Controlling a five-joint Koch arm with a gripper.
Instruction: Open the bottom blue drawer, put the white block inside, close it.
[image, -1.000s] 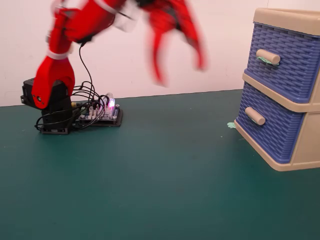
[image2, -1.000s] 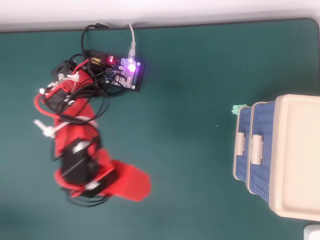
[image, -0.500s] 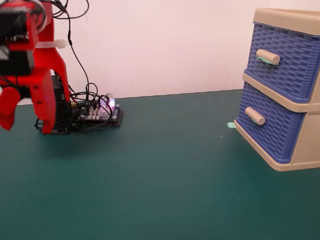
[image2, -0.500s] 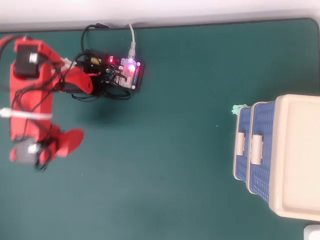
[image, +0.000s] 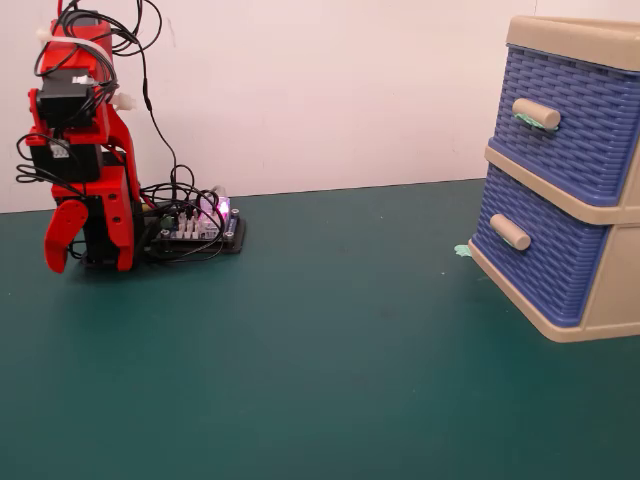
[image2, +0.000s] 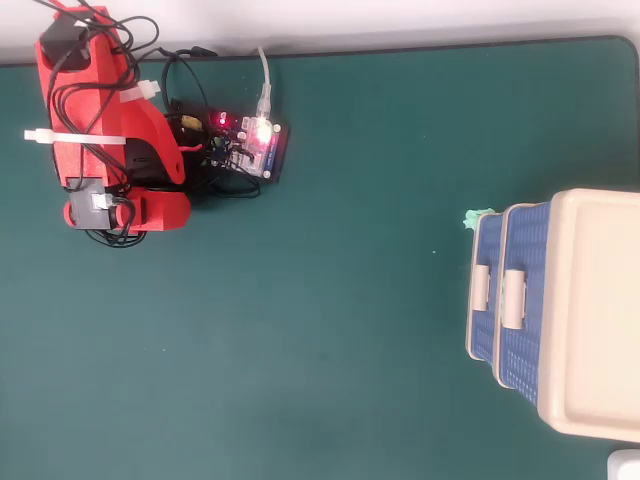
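Note:
The beige two-drawer cabinet (image: 600, 210) stands at the right; in the overhead view (image2: 590, 310) it is also at the right. The bottom blue drawer (image: 540, 265) is shut, with its plain beige handle (image: 510, 232) facing left; it also shows in the overhead view (image2: 486, 335). The upper blue drawer (image: 580, 120) is shut too. The red arm is folded at the far left, far from the cabinet. My gripper (image: 58, 262) hangs down near the mat; two red jaws show. From overhead the gripper (image2: 150, 212) shows as one red piece. The white block is not in view.
A lit circuit board with wires (image: 195, 230) lies beside the arm's base, and shows in the overhead view (image2: 250, 145). A bit of green tape (image: 463, 250) sits on the green mat (image: 320, 380) by the cabinet's corner. A pale object (image2: 625, 465) shows at the overhead view's bottom right corner.

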